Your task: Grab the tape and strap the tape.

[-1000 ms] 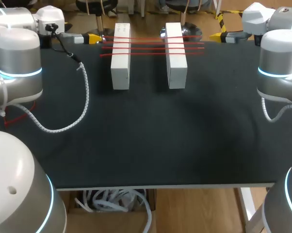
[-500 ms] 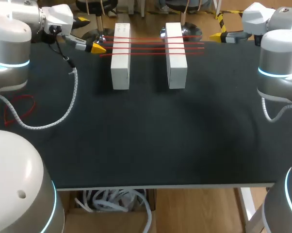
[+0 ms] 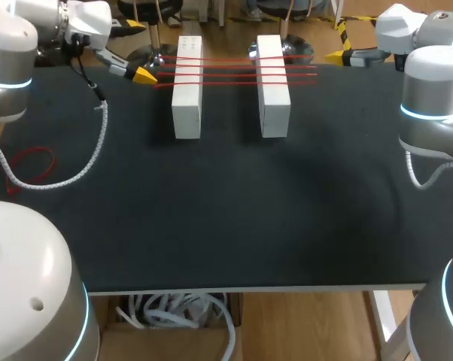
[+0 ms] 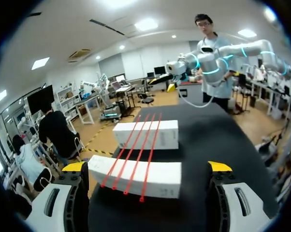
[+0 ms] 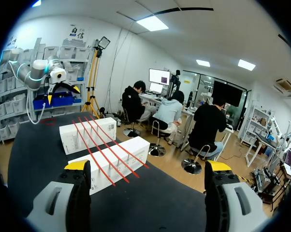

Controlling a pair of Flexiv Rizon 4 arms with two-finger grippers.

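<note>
My left gripper [image 4: 146, 166]: fingers spread wide, holding nothing, poised just off the left side of the left white box [image 3: 186, 98], level with its far end. Four red tape strips [image 3: 234, 69] lie side by side across that box's far end. They run on, taut, over the gap to the right white box [image 3: 273, 98], which stands parallel to the left white box and apart from it. My right gripper [image 5: 147, 165]: likewise spread and empty, well to the right of the left white box, beyond its neighbour, at the far edge of the black table [image 3: 226, 210].
</note>
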